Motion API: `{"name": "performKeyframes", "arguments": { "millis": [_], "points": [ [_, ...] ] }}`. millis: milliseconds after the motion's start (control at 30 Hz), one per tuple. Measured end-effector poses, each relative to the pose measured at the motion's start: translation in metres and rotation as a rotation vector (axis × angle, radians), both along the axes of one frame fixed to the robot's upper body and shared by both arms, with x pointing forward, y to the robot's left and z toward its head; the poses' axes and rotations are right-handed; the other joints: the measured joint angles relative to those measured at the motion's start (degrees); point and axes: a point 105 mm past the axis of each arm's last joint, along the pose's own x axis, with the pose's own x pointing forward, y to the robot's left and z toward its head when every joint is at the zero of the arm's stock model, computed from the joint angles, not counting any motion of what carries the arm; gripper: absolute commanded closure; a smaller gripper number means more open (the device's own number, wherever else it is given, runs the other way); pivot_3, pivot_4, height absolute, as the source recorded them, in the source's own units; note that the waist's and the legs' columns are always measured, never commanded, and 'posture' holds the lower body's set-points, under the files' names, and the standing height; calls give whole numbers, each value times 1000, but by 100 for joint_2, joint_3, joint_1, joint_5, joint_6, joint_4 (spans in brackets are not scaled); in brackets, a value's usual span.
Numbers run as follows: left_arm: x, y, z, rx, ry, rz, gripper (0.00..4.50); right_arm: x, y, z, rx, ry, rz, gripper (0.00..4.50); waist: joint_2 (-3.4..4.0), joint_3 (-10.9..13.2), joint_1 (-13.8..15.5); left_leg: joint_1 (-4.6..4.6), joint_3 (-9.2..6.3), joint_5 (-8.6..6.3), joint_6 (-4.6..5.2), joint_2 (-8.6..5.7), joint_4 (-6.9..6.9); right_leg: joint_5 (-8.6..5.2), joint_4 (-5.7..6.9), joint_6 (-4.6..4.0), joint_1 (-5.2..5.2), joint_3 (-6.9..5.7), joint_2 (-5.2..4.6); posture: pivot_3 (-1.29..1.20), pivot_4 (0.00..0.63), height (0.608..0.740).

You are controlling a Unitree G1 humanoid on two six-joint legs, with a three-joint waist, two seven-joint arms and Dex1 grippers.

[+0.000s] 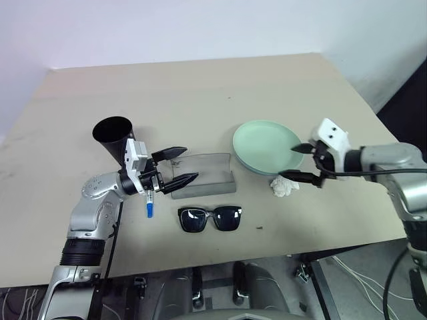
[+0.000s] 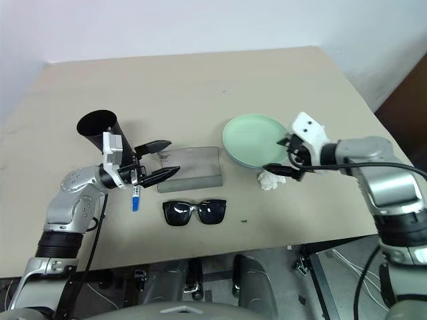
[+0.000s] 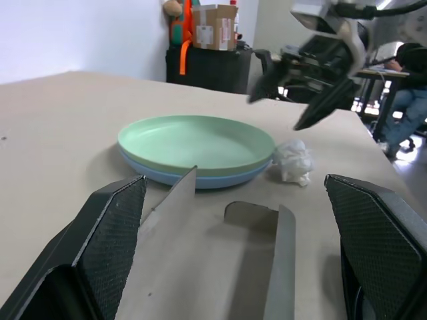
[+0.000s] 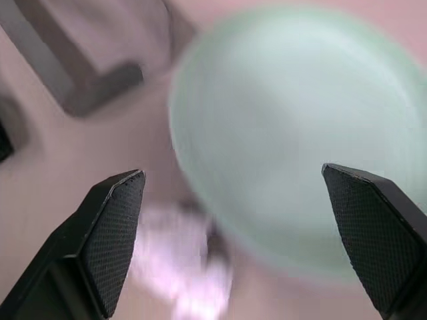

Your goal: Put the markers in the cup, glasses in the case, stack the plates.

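Observation:
A mint green plate (image 1: 265,143) lies stacked on a light blue plate (image 3: 200,179) at the table's right. My right gripper (image 1: 288,162) hovers open at their near right rim, above a crumpled white tissue (image 1: 285,187). My left gripper (image 1: 190,164) is open and empty over the left end of the grey case (image 1: 203,183), whose translucent lid looks raised. Just below my left hand, a marker with a blue cap (image 1: 150,205) lies on the table. The black sunglasses (image 1: 210,218) lie in front of the case. Behind my left hand stands the black cup (image 1: 113,133).
The beige table (image 1: 200,93) stretches bare behind the objects. Its front edge runs close below the sunglasses, and its right edge runs beneath my right arm. Past the table, the left wrist view shows boxes and a seated person.

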Motion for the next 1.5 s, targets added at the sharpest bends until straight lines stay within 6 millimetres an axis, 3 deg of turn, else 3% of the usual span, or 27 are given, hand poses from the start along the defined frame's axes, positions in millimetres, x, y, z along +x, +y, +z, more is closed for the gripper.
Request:
{"name": "performKeyframes", "arguments": {
  "millis": [167,267,500,700,1133,1267,1433,1500],
  "points": [
    [0,1,-1,1,-3,-7,0,-20,-7,-10,35,63,-7,36,0,0,-10,5,-3,0,-1,4,0,-1,1,1,2,0,5,0,150,740],
    [0,1,-3,1,-1,-9,0,-22,-11,-18,35,91,-36,36,0,0,-11,5,-3,-1,-1,2,0,-1,-1,2,3,0,2,0,150,740],
    [1,1,-3,0,0,-15,0,-11,-2,-44,69,123,-90,36,0,0,-12,1,-2,-1,-1,1,-3,-1,-7,1,1,1,4,0,150,740],
    [1,1,-2,0,-5,-16,0,1,1,-52,69,115,-120,36,0,0,4,-1,-3,0,-1,1,-4,0,-8,1,1,-1,4,0,150,740],
    [3,1,-2,-1,0,-3,0,-4,4,-50,59,130,-70,4462,0,0,-1,0,-3,0,0,1,-4,-1,-8,1,2,0,4,0,150,740],
    [3,1,-2,-1,2,-3,0,-11,14,-32,127,110,-10,4462,0,1,0,0,-4,-1,-1,1,-4,-1,-9,1,2,0,4,0,150,740],
    [4,0,-2,6,-2,-4,0,-4,24,37,297,-62,47,4462,0,2,-15,3,-4,-1,-1,2,-4,0,-8,2,3,0,6,0,150,740],
    [4,0,-2,8,-3,-4,0,6,27,55,334,-122,34,4462,0,1,-16,3,-5,-1,-1,5,-4,0,-8,1,2,0,8,0,150,740]
  ]
}}
